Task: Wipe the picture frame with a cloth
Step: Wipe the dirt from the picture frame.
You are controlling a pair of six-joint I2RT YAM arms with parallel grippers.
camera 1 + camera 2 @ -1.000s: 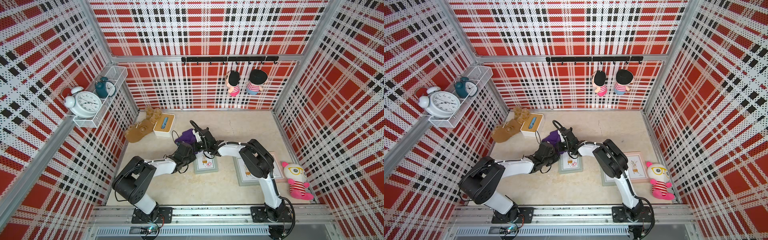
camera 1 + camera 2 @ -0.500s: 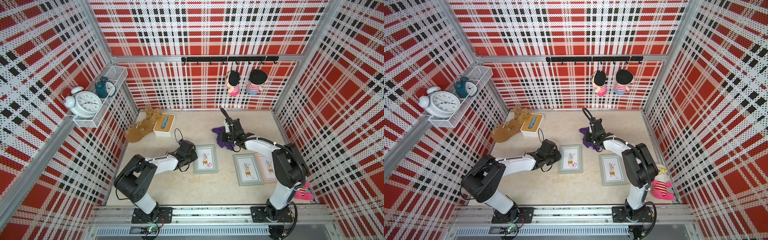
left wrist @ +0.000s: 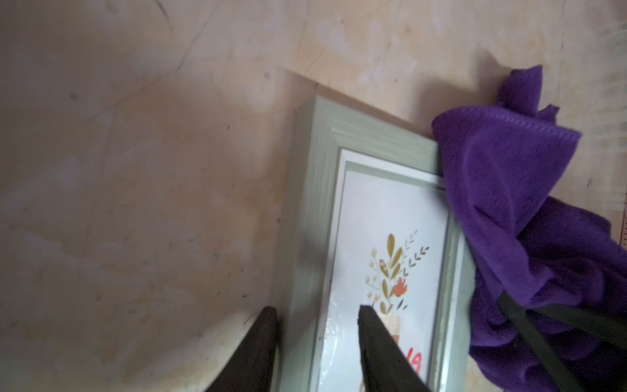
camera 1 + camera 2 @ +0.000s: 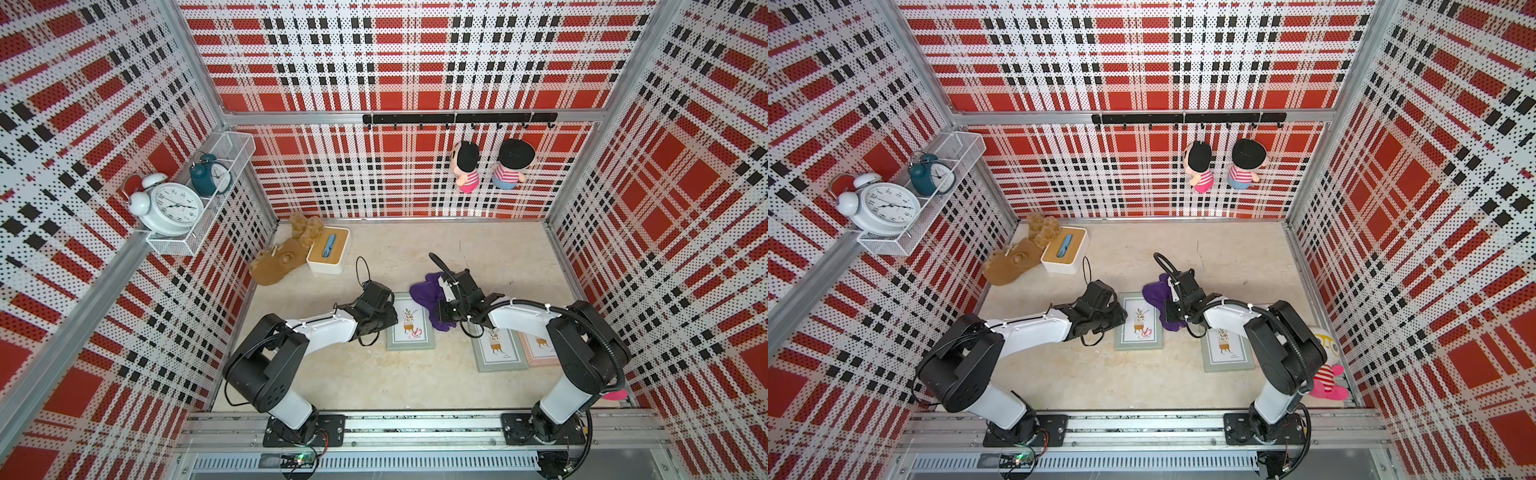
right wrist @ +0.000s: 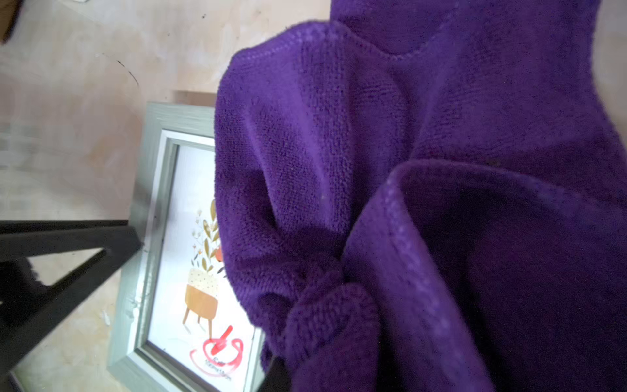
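**A:** What has moved?

**B:** Half a second back, the right gripper (image 4: pixel 444 312) held the soft, deep purple fabric cloth (image 4: pixel 426 291) farther back on the table, well clear of the frame. Now it has swung back. The cloth drapes over the far right corner and right rail of the sage-green rectangular picture frame (image 4: pixel 409 345).

**A:** And the frame itself?

**B:** It lies flat on the beige marbled tabletop (image 4: pixel 374 386), plant print up, with a red scribble (image 5: pixel 217 353) on the glass near its front edge.

**A:** The fingers?

**B:** The right pair is buried in the bunched cloth, pinched tight on it. The left gripper (image 3: pixel 317 312) has its fingers apart, straddling the frame's left rail, one over the table and one over the glass.
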